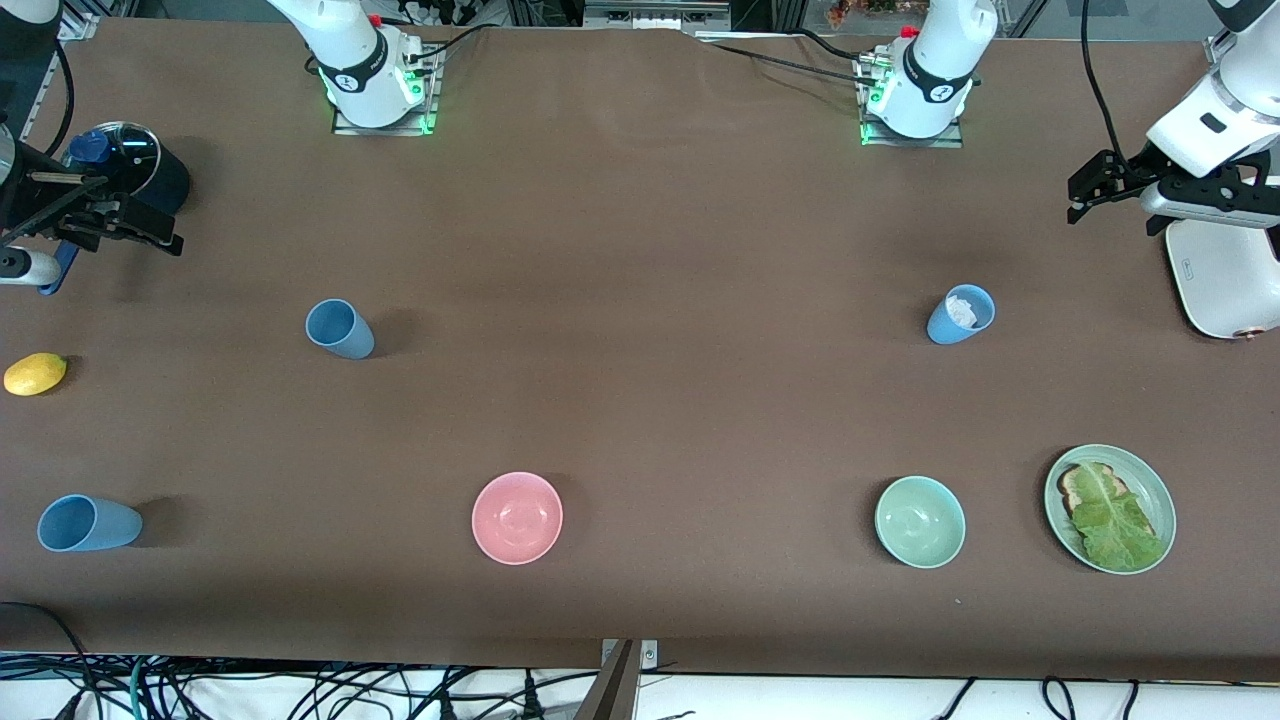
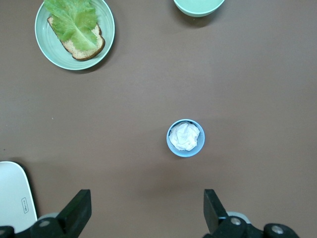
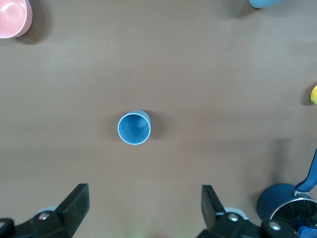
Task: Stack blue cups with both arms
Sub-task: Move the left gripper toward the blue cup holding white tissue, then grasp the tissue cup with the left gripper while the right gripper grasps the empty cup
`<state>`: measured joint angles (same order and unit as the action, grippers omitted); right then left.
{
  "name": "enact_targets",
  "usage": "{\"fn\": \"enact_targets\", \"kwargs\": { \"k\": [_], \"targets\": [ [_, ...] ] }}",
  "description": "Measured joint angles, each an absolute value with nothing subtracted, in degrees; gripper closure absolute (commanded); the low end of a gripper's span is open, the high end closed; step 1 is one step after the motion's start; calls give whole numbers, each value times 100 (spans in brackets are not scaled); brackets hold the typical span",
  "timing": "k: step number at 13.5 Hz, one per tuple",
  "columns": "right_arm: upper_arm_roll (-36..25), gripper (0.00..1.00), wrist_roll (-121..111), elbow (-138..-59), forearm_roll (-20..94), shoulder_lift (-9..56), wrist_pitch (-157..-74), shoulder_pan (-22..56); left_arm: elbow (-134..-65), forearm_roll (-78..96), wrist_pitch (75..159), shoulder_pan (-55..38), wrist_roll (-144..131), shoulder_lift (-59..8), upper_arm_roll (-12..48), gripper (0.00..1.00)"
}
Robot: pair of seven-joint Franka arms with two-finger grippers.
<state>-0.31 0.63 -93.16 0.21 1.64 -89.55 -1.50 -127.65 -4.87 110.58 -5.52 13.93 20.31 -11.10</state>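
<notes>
1. So, nothing is stacked yet: three light-blue plastic tumblers stand apart on the brown table. The empty blue cup (image 1: 340,328) is toward the right arm's end, the blue cup stuffed with something white (image 1: 961,314) toward the left arm's end, and a third blue cup (image 1: 88,523) sits nearer the front camera at the right arm's end.
2. Right gripper (image 1: 125,232) hangs over the table edge by the dark navy lidded saucepan (image 1: 130,165), jaws spread wide, holding nothing; its wrist view looks straight down on the empty cup (image 3: 133,127).
3. Left gripper (image 1: 1105,190) hovers beside the white toaster (image 1: 1225,285), jaws fully apart and empty, above the filled cup (image 2: 185,138).
4. All grasping and stacking is left to do.
5. Hard to make out: the white filling is possibly crumpled paper. The right arm's wrist is cut off at the front view's edge.
6. Pink bowl (image 1: 517,517), green bowl (image 1: 920,521), plate of toast and lettuce (image 1: 1110,508) and lemon (image 1: 35,374) sit untouched.
</notes>
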Motion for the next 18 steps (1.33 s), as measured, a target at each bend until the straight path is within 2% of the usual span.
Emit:
{"fn": "enact_targets", "kwargs": {
  "k": [6, 8, 15, 18],
  "targets": [
    [-31, 0, 63, -9322, 21, 182, -8955, -150, -12835, -637, 11168, -705, 1501, 1960, -1290, 0],
    [-31, 0, 57, -9356, 19, 274, -8955, -150, -13011, -638, 11461, -705, 1501, 1884, -1305, 0],
    [-3, 0, -113, -9381, -72, 1172, -9044, -137, -13829, -639, 12709, -702, 1505, 1618, -1382, 0],
    [10, 0, -113, -9535, -82, 1417, -9524, -125, -13953, -639, 12890, -686, 1510, 1448, -1387, 0]
  ]
}}
